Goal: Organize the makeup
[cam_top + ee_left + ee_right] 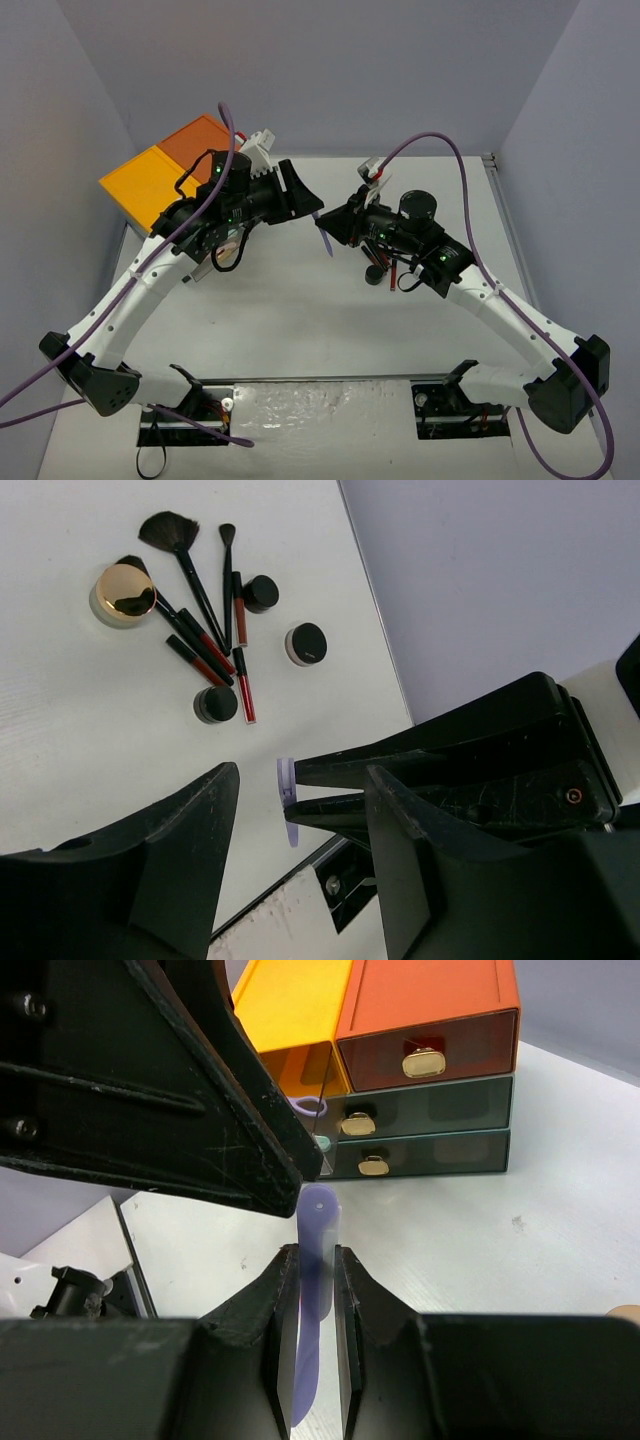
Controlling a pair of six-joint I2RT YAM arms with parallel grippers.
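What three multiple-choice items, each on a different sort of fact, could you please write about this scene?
1. In the top view, the cabinet stands: A) far left B) near right C) centre.
2. The lid of the jar is: A) silver B) gold C) red.
3. The right gripper is: A) open B) shut on nothing C) shut on the stick.
Answers: 1 A, its orange top shows far left; 2 B, it shines gold; 3 C, the lavender stick sits pinched in it.

Lavender plastic razor-like stick (318, 1250): the part toward the dark green drawer cabinet with orange-and-yellow top (430, 1080) passes behind the black left gripper (308, 205) (near end cut by the frame); cabinet's yellow side likewise partly covered.
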